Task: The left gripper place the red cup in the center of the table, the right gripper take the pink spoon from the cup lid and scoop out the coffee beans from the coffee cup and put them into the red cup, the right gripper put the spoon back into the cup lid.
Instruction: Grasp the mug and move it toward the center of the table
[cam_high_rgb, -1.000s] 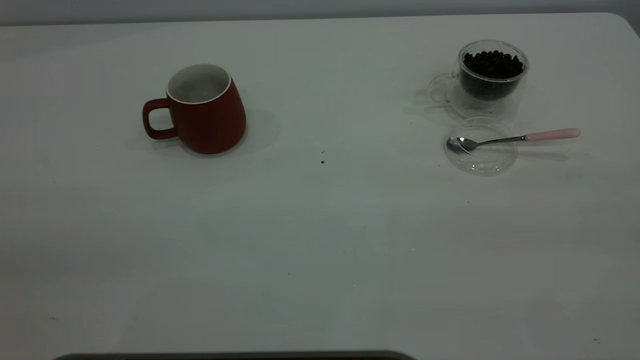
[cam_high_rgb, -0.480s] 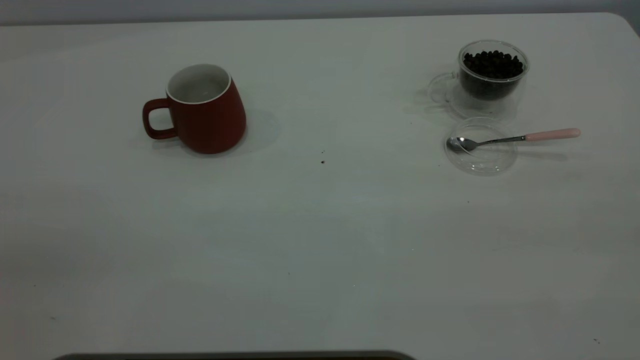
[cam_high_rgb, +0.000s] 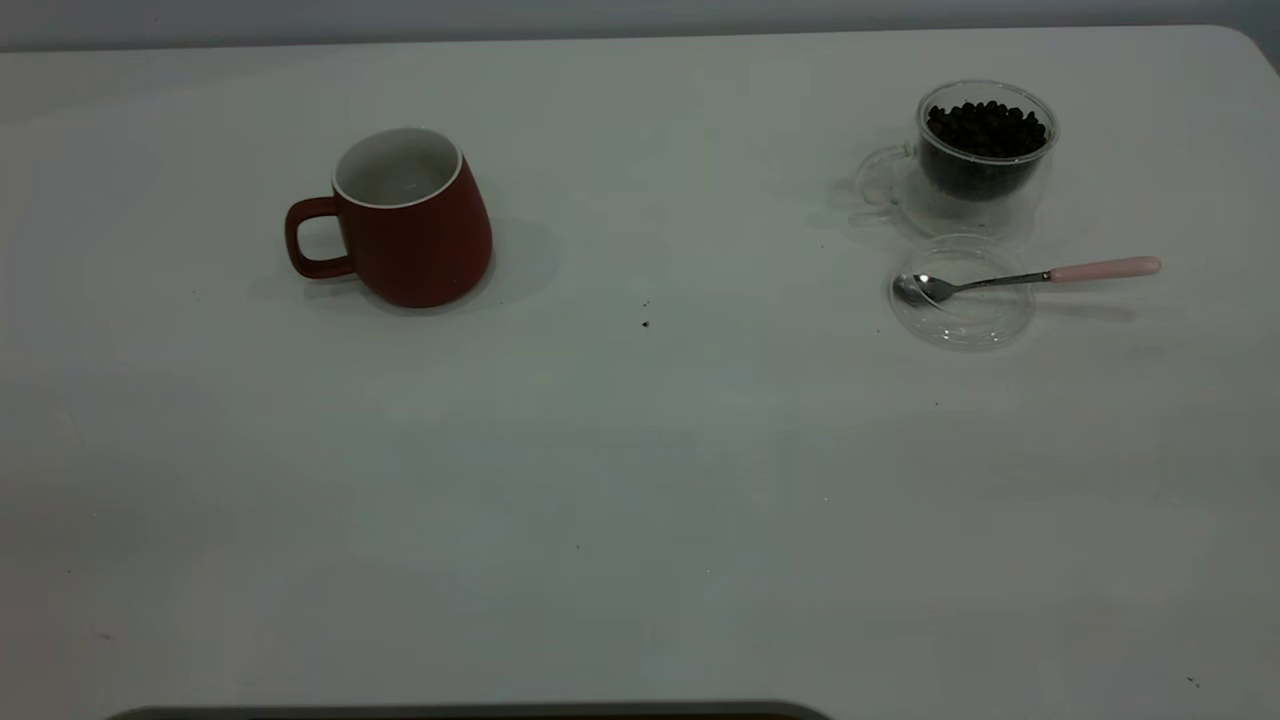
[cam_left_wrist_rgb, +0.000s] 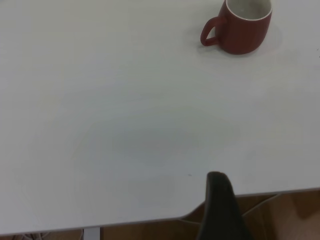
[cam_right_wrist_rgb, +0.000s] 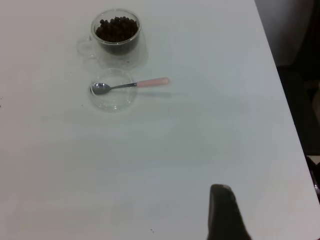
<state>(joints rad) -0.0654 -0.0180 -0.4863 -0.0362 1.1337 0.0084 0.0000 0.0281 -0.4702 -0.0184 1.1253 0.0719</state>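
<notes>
A: From the outside view, has anything shifted in the last second?

B: Nothing at all. The red cup (cam_high_rgb: 411, 220) sits where it sat, upright on the table (cam_high_rgb: 640, 480), well to the left of the glass coffee cup (cam_high_rgb: 985, 155). The coffee beans (cam_high_rgb: 985, 128) fill that glass cup as before. The cup lid (cam_high_rgb: 962, 292) lies just in front of the coffee cup, and the pink spoon (cam_high_rgb: 1030, 277) rests with its bowl in the lid and its handle pointing away from the red cup. No arm shows in this view.

A: So the task hasn't started?

B: I'd judge so. The red cup is off toward the left, not at the middle, and it looks empty.

A: The left wrist view?

B: The red cup (cam_left_wrist_rgb: 241, 26) stands far off. Only one dark tip of the left pincer (cam_left_wrist_rgb: 220, 207) shows, over the near edge of the table, well apart from the cup. I cannot tell whether it is open or closed.

A: And the right wrist view?

B: Coffee cup (cam_right_wrist_rgb: 117, 37), lid (cam_right_wrist_rgb: 112, 96) and spoon (cam_right_wrist_rgb: 131, 85) together, far from the right pincer (cam_right_wrist_rgb: 224, 210). Again only one dark tip; I cannot tell its state. Neither holds anything that I can see.
</notes>
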